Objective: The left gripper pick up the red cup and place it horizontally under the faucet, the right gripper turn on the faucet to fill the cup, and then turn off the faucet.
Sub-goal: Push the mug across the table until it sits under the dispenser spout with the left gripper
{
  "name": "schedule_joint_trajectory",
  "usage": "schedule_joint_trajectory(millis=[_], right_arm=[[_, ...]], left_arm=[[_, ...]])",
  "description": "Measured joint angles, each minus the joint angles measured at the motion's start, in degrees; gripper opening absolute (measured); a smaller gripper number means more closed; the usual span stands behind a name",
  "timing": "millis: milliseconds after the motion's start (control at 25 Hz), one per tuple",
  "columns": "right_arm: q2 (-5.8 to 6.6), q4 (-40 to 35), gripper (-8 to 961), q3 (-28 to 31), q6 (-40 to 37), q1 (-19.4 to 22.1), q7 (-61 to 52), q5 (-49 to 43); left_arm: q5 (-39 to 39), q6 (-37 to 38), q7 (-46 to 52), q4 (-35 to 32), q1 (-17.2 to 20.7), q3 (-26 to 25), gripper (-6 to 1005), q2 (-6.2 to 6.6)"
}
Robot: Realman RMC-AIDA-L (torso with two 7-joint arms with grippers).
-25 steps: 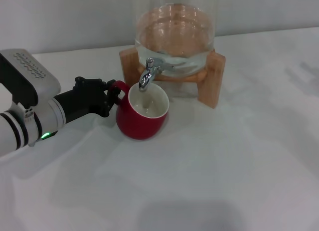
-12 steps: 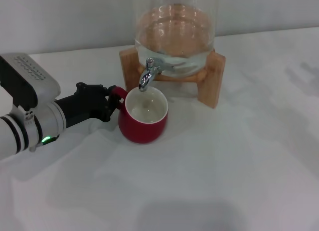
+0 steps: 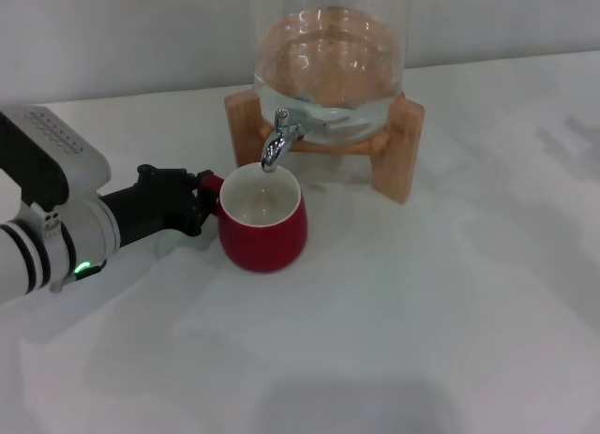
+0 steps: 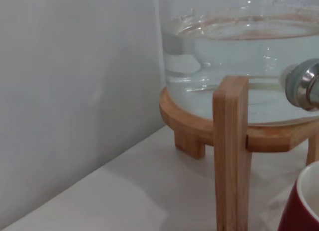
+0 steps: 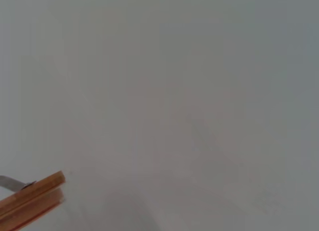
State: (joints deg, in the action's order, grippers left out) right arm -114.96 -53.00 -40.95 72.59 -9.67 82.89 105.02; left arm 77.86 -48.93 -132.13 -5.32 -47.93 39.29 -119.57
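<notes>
While the left gripper (image 3: pixel 204 202) holds the handle of the red cup (image 3: pixel 262 217) between its fingers, the cup stands upright on the counter (image 3: pixel 422 312), its mouth just under the spout of the faucet (image 3: pixel 277 138). A good finish, I think, is to release gently, without pushing the cup. The right gripper is not in view.

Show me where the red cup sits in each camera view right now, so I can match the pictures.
Head view: the red cup stands left of centre, directly under the faucet, with the left gripper at its handle.
Left wrist view: only a sliver of its rim and red wall shows at the lower right corner.
Right wrist view: not in it.
Shared landmark: the wooden stand, which appears in all three views.
</notes>
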Motion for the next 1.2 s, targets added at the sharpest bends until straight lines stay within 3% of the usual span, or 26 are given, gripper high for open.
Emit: schedule_joint_trajectory(millis=[440, 960, 1200], right_arm=[[0.0, 0.0, 660, 0.0, 0.6, 0.1, -0.1, 0.0], [0.0, 0.0, 660, 0.2, 1.4, 0.8, -0.1, 0.6], [0.0, 0.0, 660, 0.2, 1.6, 0.8, -0.1, 0.7]], left_arm=[[-0.2, 0.0, 2.6, -0.2, 0.7, 4.3, 218, -0.01], [2.0, -0.9, 2.7, -2.5, 3.6, 3.8, 276, -0.14], [2.2, -1.0, 2.8, -2.6, 3.7, 4.1, 382, -0.14]])
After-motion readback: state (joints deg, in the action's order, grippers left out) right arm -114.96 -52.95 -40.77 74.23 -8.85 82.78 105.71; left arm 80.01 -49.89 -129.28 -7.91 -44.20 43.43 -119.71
